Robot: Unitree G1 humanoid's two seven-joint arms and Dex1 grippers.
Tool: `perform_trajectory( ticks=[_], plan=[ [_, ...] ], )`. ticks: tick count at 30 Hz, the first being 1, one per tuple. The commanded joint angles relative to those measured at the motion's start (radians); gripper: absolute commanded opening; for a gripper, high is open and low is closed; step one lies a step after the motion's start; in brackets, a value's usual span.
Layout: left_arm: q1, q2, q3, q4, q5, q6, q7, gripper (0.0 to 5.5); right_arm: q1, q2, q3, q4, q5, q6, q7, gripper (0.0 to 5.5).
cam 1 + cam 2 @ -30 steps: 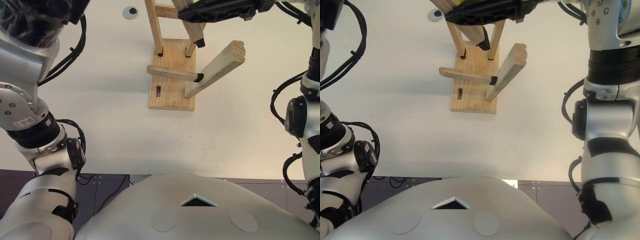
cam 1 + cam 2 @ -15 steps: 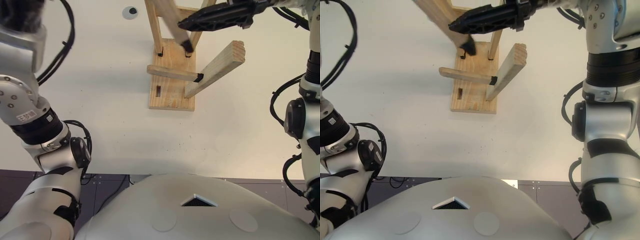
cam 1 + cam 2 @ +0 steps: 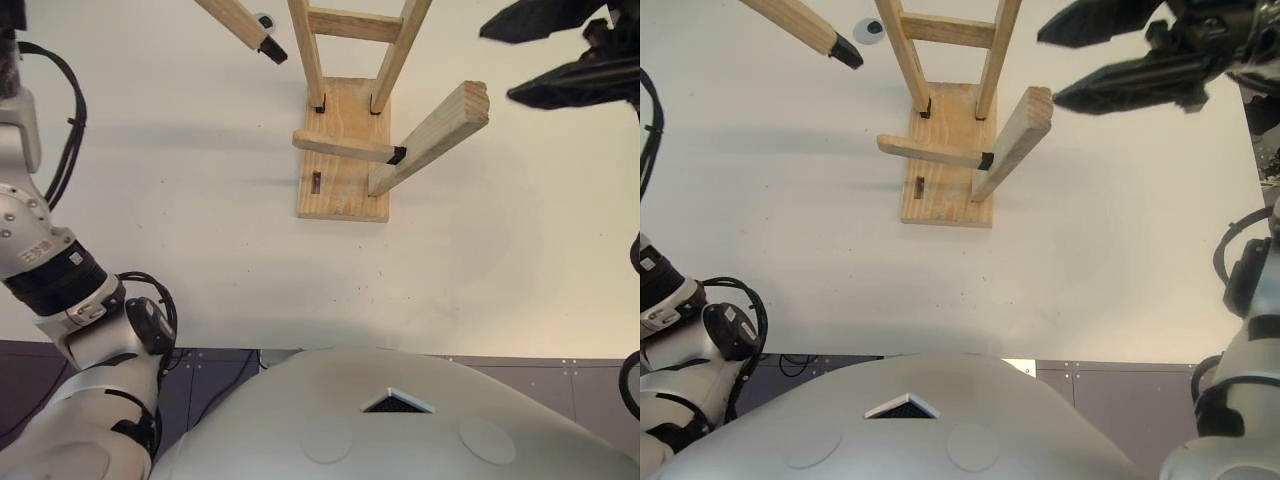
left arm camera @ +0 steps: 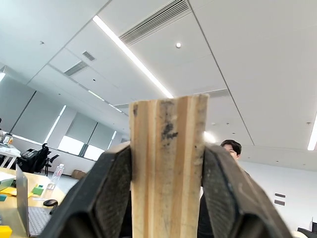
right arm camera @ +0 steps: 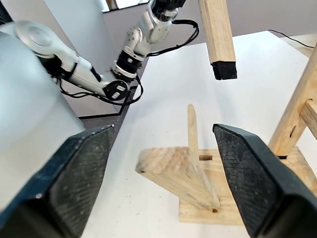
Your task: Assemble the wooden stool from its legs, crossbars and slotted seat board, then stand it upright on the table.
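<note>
The slotted seat board (image 3: 345, 195) lies flat on the white table. Two legs (image 3: 305, 55) joined by a crossbar (image 3: 355, 24) stand in its far slots. A third leg (image 3: 432, 135) leans in the near right slot, with a crossbar (image 3: 342, 146) sticking out to the left. The near left slot (image 3: 315, 182) is open. My left gripper (image 4: 168, 153) is shut on a loose leg (image 3: 238, 20), whose black tip (image 3: 272, 50) hangs above the table, left of the board. My right gripper (image 3: 496, 62) is open in the air, right of the leaning leg (image 5: 173, 173).
A small grey disc (image 3: 868, 32) sits on the table at the far side, left of the standing legs. White tabletop lies bare left and right of the board. The table's front edge (image 3: 400, 350) runs close to me.
The loose leg swung left, away from the board's far slots, carried by my left arm. My right gripper pulled back to the right, off that leg, and now stands open.
</note>
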Motion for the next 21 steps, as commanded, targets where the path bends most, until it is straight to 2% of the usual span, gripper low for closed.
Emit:
perform_trajectory(
  ticks=[1,7,11,15,21],
  plan=[
    [0.012,-0.022,-0.023,0.054,0.060,-0.019,-0.056,2.02,0.062,0.053,0.009,-0.068,-0.024,-0.048,-0.091,3.66],
    [0.016,-0.090,-0.045,0.151,0.118,-0.054,-0.113,2.02,0.133,0.041,0.020,-0.146,-0.011,-0.060,-0.112,3.66],
    [0.043,-0.130,-0.079,0.161,0.134,-0.037,-0.163,2.02,0.109,0.055,0.024,-0.131,-0.003,-0.050,-0.132,3.09],
    [0.097,-0.119,-0.113,0.195,0.195,-0.035,-0.250,2.02,0.087,0.053,0.039,-0.113,-0.003,-0.042,-0.127,2.49],
    [0.108,-0.127,-0.178,0.376,0.288,-0.025,-0.411,2.01,0.052,0.042,0.084,-0.079,-0.021,-0.052,-0.089,2.36]
  ],
)
